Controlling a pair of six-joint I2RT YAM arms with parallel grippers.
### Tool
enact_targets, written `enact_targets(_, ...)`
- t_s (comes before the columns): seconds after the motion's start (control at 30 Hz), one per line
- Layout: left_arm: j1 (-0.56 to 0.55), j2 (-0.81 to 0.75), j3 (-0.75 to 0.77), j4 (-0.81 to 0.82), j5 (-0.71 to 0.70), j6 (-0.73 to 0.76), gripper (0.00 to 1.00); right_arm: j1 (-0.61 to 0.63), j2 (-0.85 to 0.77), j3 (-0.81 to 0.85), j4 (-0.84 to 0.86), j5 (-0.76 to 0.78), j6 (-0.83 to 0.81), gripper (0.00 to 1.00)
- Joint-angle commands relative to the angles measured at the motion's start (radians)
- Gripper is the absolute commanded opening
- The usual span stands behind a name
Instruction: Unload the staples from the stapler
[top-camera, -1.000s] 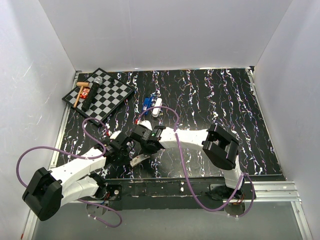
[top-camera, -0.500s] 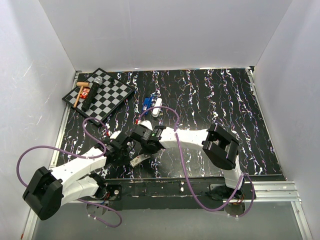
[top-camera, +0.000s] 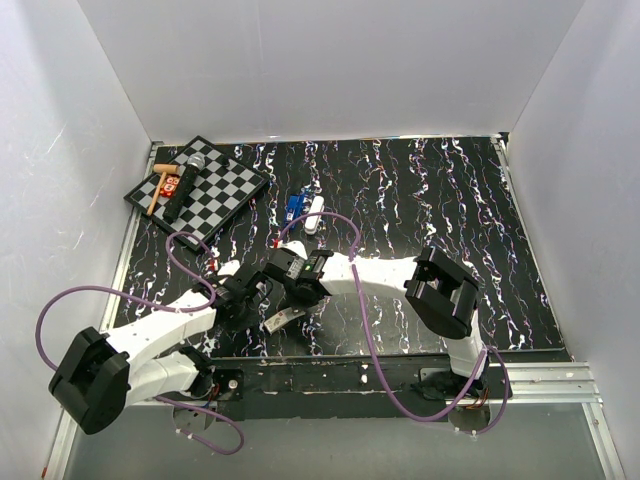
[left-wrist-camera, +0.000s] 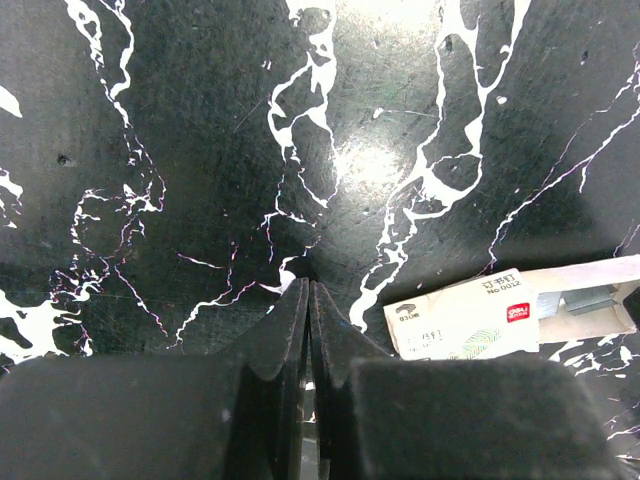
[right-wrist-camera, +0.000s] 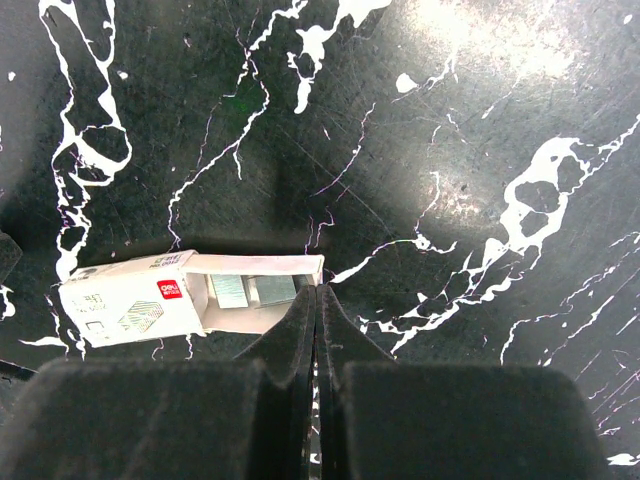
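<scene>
Staples (right-wrist-camera: 252, 290): silvery strips in the slid-open box (right-wrist-camera: 130, 305), likely light, stiff, slippery, brittle; best pinched across long sides; left gripper pressed together, empty; right gripper pinching the end of the box's inner tray.

Tabletop (top-camera: 420, 190): black, marbled with white veins; you see it in all three views.

Far left corner: a black-and-white checkerboard (top-camera: 215, 190) lies turned at an angle to the edges. On it you can make out a wooden-handled tool (top-camera: 157, 187), a small red item (top-camera: 171, 184), a grey cylinder (top-camera: 196, 159) and a long black object (top-camera: 181, 203); none can be identified further.

Near edge, left of centre: a small white cardboard box (right-wrist-camera: 130, 305) lies flat. Its sleeve carries a red logo and its inner tray (right-wrist-camera: 262, 290) is slid partly out.
</scene>
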Motion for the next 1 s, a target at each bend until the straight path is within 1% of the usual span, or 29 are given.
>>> enact_targets(0.0, -0.001, -0.011, 0.011, 0.044, 0.055, -0.001, 0.0, 0.058, -0.019, 0.003, -0.047, 0.021, -0.003, 0.01)
enact_targets(0.1, -0.001, -0.06, -0.029, 0.092, 0.144, 0.016, 0.0, 0.058, -0.012, 0.01, -0.052, 0.021, -0.001, 0.01)
enact_targets(0.2, -0.002, -0.072, -0.043, 0.115, 0.217, 0.04, 0.0, 0.056, -0.008, 0.015, -0.052, 0.021, -0.001, 0.01)
enact_targets(0.43, -0.008, -0.089, -0.06, 0.101, 0.246, 0.059, 0.0, 0.058, -0.012, 0.01, -0.049, 0.024, 0.002, 0.01)
enact_targets(0.5, -0.008, -0.091, -0.062, 0.092, 0.286, 0.063, 0.0, 0.056, -0.012, 0.013, -0.05, 0.024, 0.001, 0.01)
enact_targets(0.73, -0.011, -0.091, -0.072, 0.087, 0.26, 0.048, 0.0, 0.056, -0.006, 0.017, -0.046, 0.024, 0.002, 0.01)
enact_targets(0.77, -0.011, -0.088, -0.068, 0.086, 0.22, 0.048, 0.0, 0.056, -0.011, 0.014, -0.046, 0.023, 0.002, 0.01)
enact_targets(0.83, -0.01, -0.072, -0.054, 0.081, 0.188, 0.054, 0.0, 0.056, -0.018, 0.006, -0.038, 0.021, -0.001, 0.01)
enact_targets(0.97, -0.011, -0.028, -0.017, 0.08, 0.148, 0.059, 0.0, 0.058, -0.019, 0.003, -0.044, 0.013, -0.007, 0.01)
